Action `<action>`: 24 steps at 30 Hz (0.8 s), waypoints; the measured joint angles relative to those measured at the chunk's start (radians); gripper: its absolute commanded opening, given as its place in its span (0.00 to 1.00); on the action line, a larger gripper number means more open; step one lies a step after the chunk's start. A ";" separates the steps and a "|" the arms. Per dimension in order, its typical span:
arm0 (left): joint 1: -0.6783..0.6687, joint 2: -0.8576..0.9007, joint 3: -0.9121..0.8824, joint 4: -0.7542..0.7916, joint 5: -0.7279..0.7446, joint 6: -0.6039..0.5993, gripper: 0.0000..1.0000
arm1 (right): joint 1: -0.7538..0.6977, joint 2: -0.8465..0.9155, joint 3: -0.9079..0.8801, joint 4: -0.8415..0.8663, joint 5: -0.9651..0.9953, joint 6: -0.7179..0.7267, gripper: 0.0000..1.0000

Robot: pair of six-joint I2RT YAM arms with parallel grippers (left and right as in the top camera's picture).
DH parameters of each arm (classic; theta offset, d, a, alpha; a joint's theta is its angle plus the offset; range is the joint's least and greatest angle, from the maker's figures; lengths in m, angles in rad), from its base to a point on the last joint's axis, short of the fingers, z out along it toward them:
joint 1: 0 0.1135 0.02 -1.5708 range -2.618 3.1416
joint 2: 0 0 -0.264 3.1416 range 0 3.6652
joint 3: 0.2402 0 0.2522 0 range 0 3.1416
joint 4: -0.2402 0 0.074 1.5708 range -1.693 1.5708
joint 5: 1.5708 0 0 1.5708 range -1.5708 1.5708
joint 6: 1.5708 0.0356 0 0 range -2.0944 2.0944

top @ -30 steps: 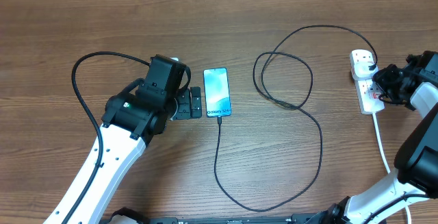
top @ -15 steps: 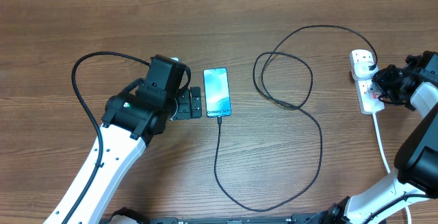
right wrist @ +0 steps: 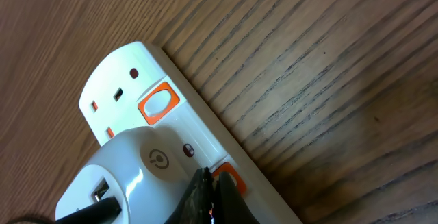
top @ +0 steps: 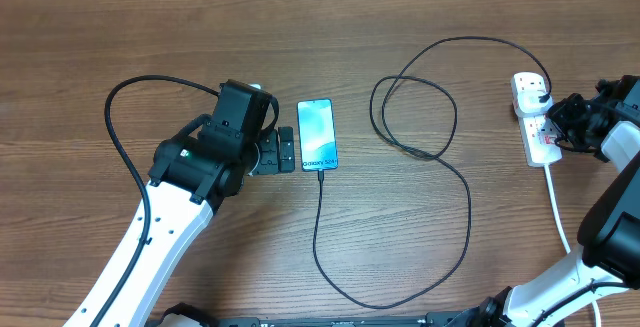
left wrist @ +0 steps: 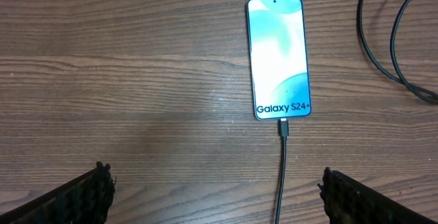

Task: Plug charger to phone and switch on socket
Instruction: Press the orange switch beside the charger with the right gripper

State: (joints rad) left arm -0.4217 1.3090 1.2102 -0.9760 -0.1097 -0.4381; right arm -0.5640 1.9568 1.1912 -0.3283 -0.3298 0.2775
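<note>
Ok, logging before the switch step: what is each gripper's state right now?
Left gripper: open, holding nothing.
Right gripper: shut, holding nothing, tips at an orange switch on the socket.

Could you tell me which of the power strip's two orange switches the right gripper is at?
The switch beside the white adapter; the shut right gripper sits at it. The other switch, by the empty outlet, stands clear.
</note>
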 measured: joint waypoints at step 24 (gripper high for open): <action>0.000 0.000 0.000 0.000 0.000 0.000 1.00 | 0.045 0.001 0.013 -0.031 0.091 0.004 0.04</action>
State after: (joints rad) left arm -0.4217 1.3090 1.2102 -0.9760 -0.1097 -0.4381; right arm -0.5190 1.9575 1.2037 -0.3595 -0.2386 0.2813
